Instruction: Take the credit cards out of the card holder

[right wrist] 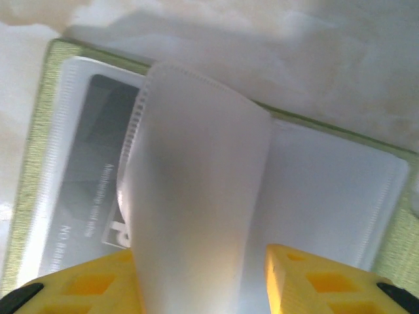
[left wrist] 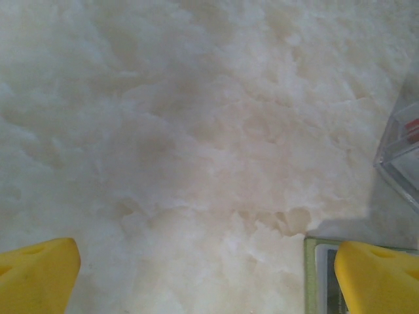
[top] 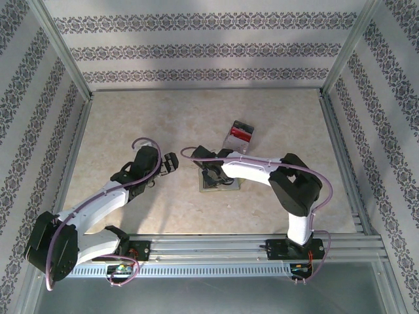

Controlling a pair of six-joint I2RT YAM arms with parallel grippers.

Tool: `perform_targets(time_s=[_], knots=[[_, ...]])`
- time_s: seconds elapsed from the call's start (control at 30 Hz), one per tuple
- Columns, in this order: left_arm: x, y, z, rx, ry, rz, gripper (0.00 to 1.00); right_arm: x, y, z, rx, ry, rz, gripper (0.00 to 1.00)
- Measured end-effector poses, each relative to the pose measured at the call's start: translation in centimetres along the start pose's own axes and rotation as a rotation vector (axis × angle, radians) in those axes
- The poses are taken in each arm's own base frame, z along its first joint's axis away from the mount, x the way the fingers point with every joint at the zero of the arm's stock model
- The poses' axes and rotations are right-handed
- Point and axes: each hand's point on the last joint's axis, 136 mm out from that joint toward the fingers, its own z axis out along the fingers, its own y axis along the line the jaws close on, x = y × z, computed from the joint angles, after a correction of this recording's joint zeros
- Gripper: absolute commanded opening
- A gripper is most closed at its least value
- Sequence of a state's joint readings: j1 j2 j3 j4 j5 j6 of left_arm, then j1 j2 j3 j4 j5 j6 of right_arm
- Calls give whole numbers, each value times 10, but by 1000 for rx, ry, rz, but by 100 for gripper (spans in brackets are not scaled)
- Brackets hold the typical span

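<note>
right gripper [right wrist: 201, 260] pinches clear leaf [right wrist: 196, 163] of holder [right wrist: 26, 183], should fold it slowly toward 3 o'clock to bare grey card [right wrist: 98, 163] at 9; left gripper [left wrist: 203, 254] spread

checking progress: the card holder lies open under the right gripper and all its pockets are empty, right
Not quite. The card holder lies open under the right gripper, but a grey card sits in one pocket, as the right wrist view shows.

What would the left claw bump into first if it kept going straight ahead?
The left claw points at the tabletop, so it would probably touch that first. The card holder sits off to one side at the picture's edge and doesn't look to be in the way.
</note>
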State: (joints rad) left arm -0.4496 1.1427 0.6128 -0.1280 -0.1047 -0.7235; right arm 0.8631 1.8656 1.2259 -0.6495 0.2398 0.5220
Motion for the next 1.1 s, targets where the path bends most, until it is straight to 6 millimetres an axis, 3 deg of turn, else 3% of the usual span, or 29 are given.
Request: perform_targets(time_s=[0.23, 0.43, 0.6, 0.87, 1.1], knots=[[-1, -20, 1, 43, 18, 62, 100, 2, -23, -4, 26, -13, 42, 47], [12, -55, 7, 104, 74, 164, 98, 7, -39, -5, 45, -16, 73, 47], [37, -77, 18, 138, 150, 243, 86, 16, -51, -4, 56, -9, 102, 46], [82, -87, 40, 147, 288, 302, 69, 19, -65, -10, 46, -34, 152, 41], [101, -108, 46, 202, 341, 330, 51, 31, -84, -12, 47, -31, 217, 39]])
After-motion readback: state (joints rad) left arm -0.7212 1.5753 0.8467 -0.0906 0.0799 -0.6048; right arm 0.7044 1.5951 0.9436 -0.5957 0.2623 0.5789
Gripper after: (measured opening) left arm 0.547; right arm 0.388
